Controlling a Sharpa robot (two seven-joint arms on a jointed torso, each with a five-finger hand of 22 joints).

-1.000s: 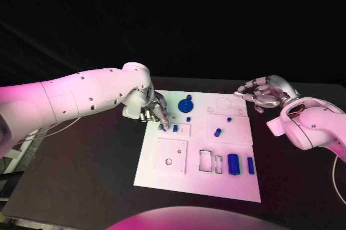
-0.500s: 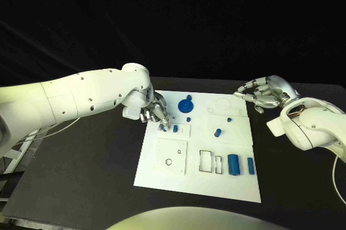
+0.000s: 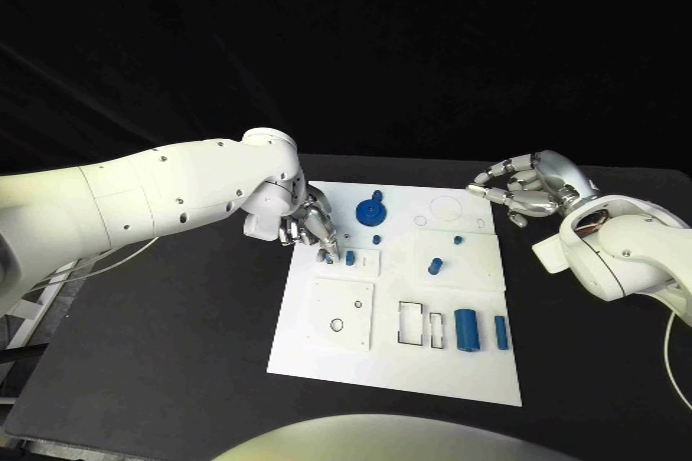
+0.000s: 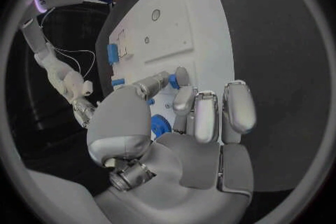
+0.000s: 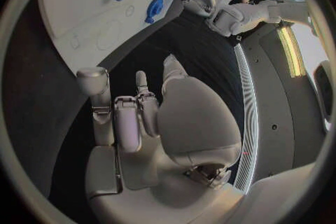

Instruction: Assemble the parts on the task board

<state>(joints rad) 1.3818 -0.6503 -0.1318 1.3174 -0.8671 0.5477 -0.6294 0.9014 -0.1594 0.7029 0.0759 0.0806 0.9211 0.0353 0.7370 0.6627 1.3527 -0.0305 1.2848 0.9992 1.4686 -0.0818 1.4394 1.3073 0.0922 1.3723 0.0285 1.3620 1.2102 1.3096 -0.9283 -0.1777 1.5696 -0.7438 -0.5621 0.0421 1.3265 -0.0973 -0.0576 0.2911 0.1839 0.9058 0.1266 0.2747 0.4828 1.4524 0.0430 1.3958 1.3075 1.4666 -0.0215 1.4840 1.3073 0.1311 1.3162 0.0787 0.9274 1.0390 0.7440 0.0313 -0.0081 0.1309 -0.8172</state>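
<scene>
The white task board (image 3: 346, 351) lies in the middle of the black table. My left hand (image 3: 307, 224) reaches down over its far-left part. There it pinches a small blue peg (image 4: 173, 81) between thumb and fingertip, above the board surface (image 4: 189, 22). Another small peg (image 3: 351, 255) stands just beside it. A blue gear wheel (image 3: 372, 213) sits at the far side, behind my left hand's fingers (image 4: 210, 117). My right hand (image 3: 526, 192) hovers off the board's far right corner with its fingers curled in on nothing (image 5: 129, 117).
More blue parts rest on the board: a short cylinder (image 3: 436, 266), a small peg (image 3: 459, 239), a large block (image 3: 467, 329) and a slim bar (image 3: 500, 332) near the front right. Open rectangular slots (image 3: 413, 322) lie beside them. Bare black table (image 3: 159, 361) surrounds the board.
</scene>
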